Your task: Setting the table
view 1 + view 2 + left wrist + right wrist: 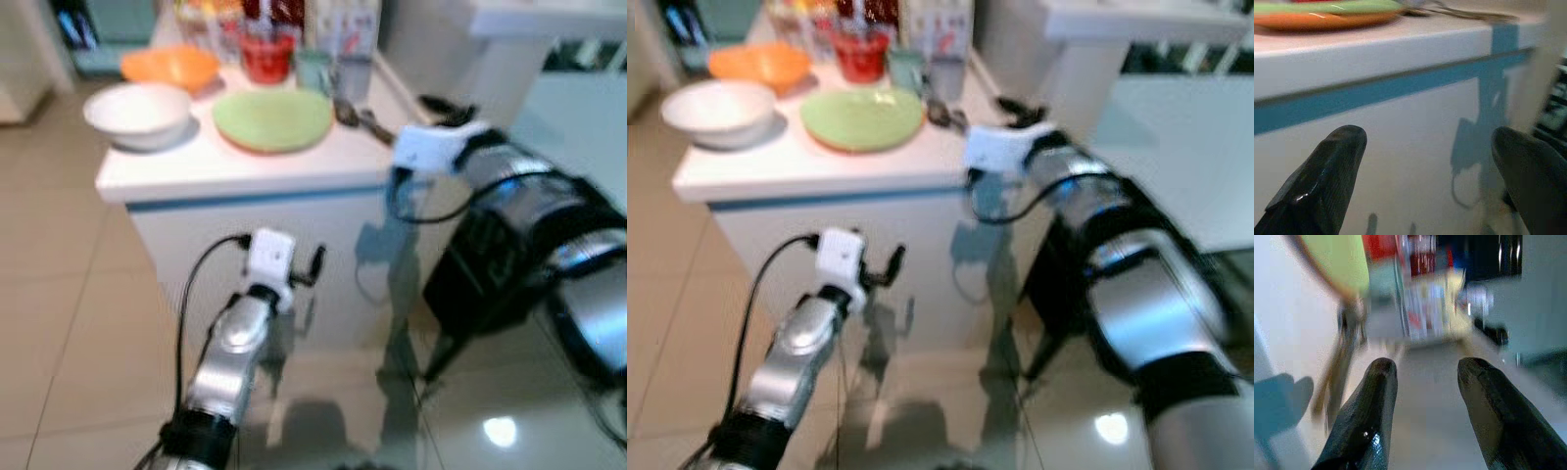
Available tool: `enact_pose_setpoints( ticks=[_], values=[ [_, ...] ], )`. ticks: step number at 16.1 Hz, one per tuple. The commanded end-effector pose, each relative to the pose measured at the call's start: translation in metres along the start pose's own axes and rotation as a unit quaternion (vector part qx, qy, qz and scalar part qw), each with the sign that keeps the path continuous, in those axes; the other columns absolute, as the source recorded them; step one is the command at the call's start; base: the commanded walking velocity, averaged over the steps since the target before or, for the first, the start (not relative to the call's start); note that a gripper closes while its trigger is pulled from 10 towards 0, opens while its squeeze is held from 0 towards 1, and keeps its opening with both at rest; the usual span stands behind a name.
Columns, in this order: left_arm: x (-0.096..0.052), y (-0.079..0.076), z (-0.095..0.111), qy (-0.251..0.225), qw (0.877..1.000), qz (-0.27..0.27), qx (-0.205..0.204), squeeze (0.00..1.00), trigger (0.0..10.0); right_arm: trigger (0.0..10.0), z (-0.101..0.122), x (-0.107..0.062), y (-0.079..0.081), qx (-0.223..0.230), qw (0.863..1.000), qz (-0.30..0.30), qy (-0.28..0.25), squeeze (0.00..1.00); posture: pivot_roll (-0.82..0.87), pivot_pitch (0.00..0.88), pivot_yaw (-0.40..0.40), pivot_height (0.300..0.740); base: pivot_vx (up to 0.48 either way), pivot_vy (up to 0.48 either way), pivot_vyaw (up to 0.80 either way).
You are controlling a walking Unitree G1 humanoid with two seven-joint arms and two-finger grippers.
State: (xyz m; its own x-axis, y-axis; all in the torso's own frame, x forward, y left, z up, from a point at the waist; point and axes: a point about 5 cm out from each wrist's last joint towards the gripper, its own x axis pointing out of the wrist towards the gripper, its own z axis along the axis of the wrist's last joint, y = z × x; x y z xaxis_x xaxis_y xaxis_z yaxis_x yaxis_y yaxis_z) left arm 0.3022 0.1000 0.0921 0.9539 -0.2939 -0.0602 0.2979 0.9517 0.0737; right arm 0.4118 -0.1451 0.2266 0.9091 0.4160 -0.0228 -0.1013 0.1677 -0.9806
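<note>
Along right hand (1422, 382), parted fingers near cutlery (1344, 362).

A white counter (255, 171) with a blue band under its top stands on a glossy beige tiled floor (59, 323), which mirrors a ceiling light (500, 429). Behind it rises a second white counter (529, 20). A pale panel (1176, 157), perhaps a wall or cabinet side, stands at the right; the view is blurred.

Silver arms w/ black joints, white wrist cam blocks, black cables, glossy black claw fingers (1322, 181).
</note>
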Motion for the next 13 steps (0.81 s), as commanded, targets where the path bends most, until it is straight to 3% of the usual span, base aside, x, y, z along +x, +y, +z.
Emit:
enact_pose_setpoints(
  ticks=[1,6,13],
  values=[
    [-0.0011,0.0060,-0.0002,0.003,1.000,0.023,0.017,0.00,10.0,10.0,0.0040,0.0016,-0.0063,-0.001,1.000,-0.005,-0.011,0.00,0.06,0.037,-0.035,0.740,0.000,0.000,0.00],
    [0.0003,0.0068,0.0003,0.002,1.000,0.022,0.009,0.00,10.0,10.0,0.0008,-0.0001,-0.0053,0.000,1.000,-0.002,-0.007,0.00,0.06,0.031,-0.035,0.740,0.000,0.000,0.00],
    [0.0008,0.0013,-0.0022,0.011,1.000,0.007,0.004,0.00,10.0,10.0,0.0010,-0.0001,-0.0051,-0.002,1.000,0.004,-0.009,0.00,0.06,0.037,-0.033,0.740,0.469,0.000,0.00]
  ],
)
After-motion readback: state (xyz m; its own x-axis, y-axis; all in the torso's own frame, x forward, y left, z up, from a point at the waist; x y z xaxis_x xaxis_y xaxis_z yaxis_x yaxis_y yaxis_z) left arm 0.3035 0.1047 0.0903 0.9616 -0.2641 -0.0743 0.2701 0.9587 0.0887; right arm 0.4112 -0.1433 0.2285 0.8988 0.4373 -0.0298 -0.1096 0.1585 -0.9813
